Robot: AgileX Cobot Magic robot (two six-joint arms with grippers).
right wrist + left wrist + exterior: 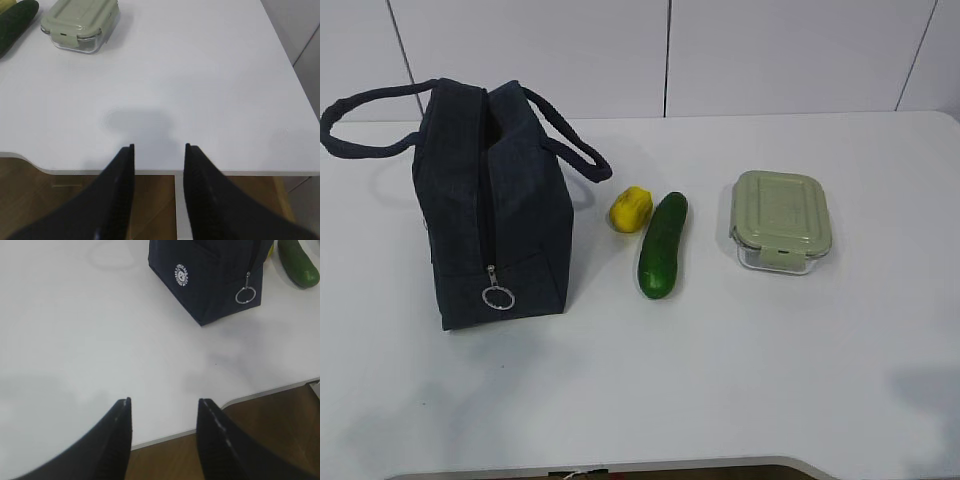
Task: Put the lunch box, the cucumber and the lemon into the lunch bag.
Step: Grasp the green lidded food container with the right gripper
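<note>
The navy lunch bag stands at the left of the white table, its zipper open with the silver ring pull hanging at the near end; it also shows in the left wrist view. The yellow lemon lies to the right of the bag, touching the dark green cucumber, which also shows in the left wrist view. The lunch box with its sage-green lid sits further right, also seen in the right wrist view. My left gripper and right gripper are open and empty over the table's front edge, out of the exterior view.
The white table ends at a front edge with brown floor below. A white panelled wall stands behind the table. The table's right edge is close to the right gripper.
</note>
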